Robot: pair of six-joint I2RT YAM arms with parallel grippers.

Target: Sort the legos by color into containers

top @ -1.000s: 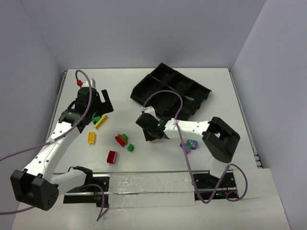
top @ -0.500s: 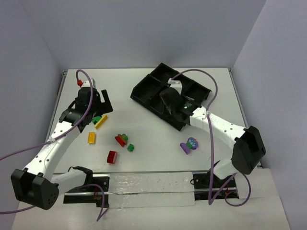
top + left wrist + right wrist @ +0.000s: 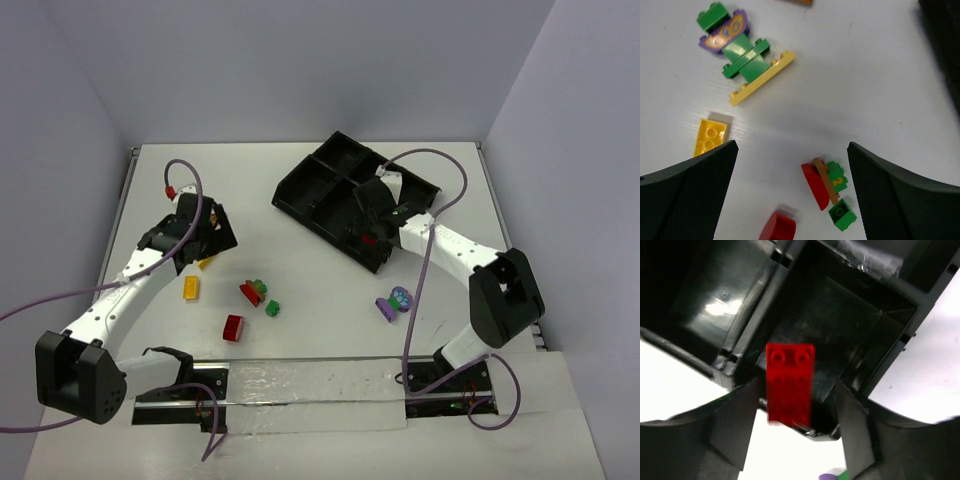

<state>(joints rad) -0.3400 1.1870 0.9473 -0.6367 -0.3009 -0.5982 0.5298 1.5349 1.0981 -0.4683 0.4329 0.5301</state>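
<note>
The red brick (image 3: 790, 382) hangs loose betw. the parted fingers of right gripper (image 3: 797, 405), over tray (image 3: 300, 190) compartment at its near edge. The left gripper (image 3: 791, 147) gapes wide. Prob. light, stiff, slick: pinch long sides.

The left gripper (image 3: 791, 147) hung wide open above the white table (image 3: 865, 75). At the far left, green bricks (image 3: 746, 56) lay against a purple piece (image 3: 720, 36) and a long yellow plate (image 3: 762, 78). A red brick (image 3: 815, 186) lay nearer.
</note>
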